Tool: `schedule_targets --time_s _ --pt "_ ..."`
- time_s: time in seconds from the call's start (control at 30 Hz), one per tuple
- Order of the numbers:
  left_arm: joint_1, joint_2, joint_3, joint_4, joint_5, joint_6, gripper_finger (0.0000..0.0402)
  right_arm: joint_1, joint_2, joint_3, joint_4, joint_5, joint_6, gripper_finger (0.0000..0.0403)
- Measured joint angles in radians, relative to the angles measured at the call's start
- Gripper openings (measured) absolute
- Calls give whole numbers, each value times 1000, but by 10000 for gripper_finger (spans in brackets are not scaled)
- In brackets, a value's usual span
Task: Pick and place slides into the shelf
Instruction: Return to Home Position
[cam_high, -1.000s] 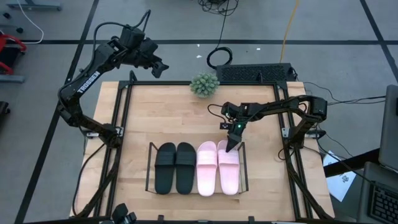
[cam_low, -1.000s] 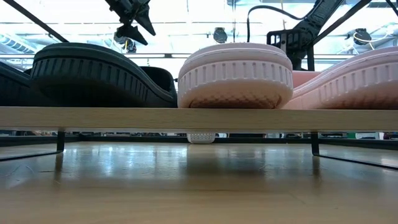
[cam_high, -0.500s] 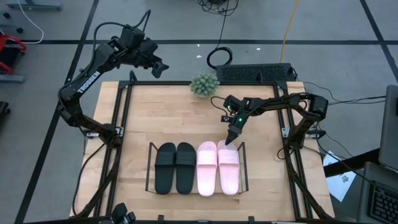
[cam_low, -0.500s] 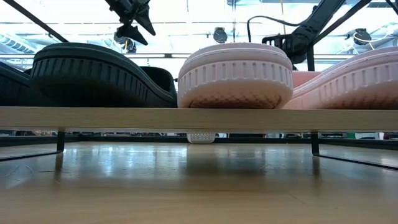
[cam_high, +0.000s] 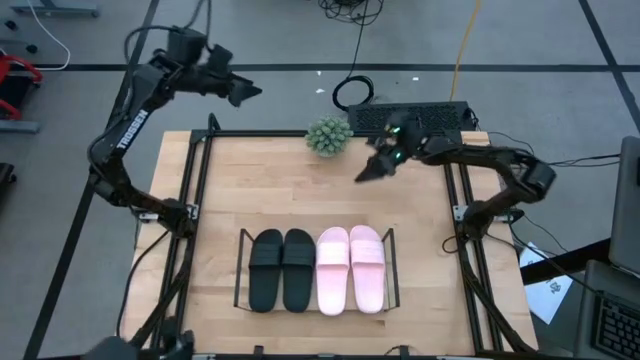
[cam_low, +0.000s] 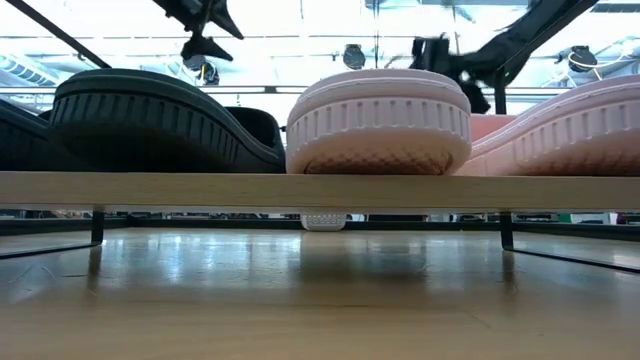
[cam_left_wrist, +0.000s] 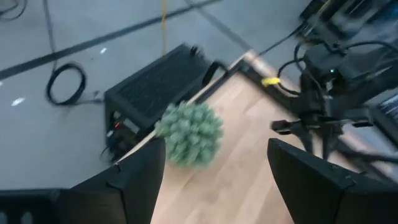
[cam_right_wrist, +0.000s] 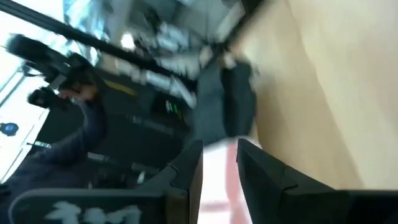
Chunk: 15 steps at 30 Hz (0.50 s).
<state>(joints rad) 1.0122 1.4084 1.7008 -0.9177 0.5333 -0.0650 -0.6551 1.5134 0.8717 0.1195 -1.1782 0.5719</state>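
Pale wood planks make up the table (cam_high: 250, 180), which has a black frame around it and grey floor on every side. White capitals reading TROSSEN run along the left arm (cam_high: 131, 128), and no other writing is legible. Some pale lettering at the edge of the right wrist view is too smeared to read.

All four slides lie side by side in the shelf (cam_high: 239, 272), which sits in the part of the table nearest the bottom of the high view. The black pair (cam_high: 266, 272) is on the left and the pink pair (cam_high: 367, 270) on the right. The low view shows only their soles, and the outermost black and pink ones are cut off at the picture's edges.

The left gripper (cam_high: 245, 93) hangs beyond the table's back left corner, its fingers (cam_left_wrist: 134, 180) spread wide and empty. The right gripper (cam_high: 362, 177) hangs over the back of the table, near a green spiky ball plant (cam_high: 327, 136) and well apart from the shelf. Its fingers (cam_right_wrist: 183, 180) are drawn close with a slim gap between them, and they hold nothing. Most of that wrist view is blurred.
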Motion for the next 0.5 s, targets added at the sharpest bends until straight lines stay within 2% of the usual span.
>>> schedule_targets --time_s 0.27,0.5 --pt "133 -122 0 105 148 -145 285 -136 -251 1 362 -1 217 91" --pt "181 -325 0 169 243 -284 285 -205 -430 1 402 -1 174 91"
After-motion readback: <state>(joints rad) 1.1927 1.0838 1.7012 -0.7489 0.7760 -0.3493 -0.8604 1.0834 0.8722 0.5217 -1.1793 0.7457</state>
